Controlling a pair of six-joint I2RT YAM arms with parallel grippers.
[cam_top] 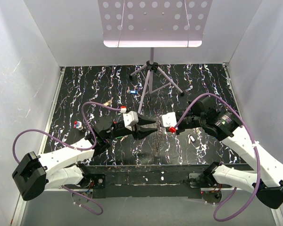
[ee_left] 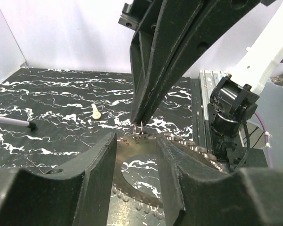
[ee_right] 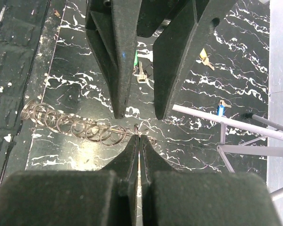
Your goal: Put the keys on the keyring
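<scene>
Mid-table, between the two arms: keyring (ee_left: 134, 151); springy, flexible coiled loop, probably slick and apt to skate; best taken at the coiled rim; right gripper (ee_right: 139, 141) pressed together on a rim loop; left gripper (ee_left: 137, 141) half spread astride the rim, not yet pinching.

both arms bend inward, wrists facing each other, tips nearly meeting. left gripper (ee_left: 137, 139) fingers stand apart; right gripper (ee_right: 139, 139) fingers are pressed together.
</scene>
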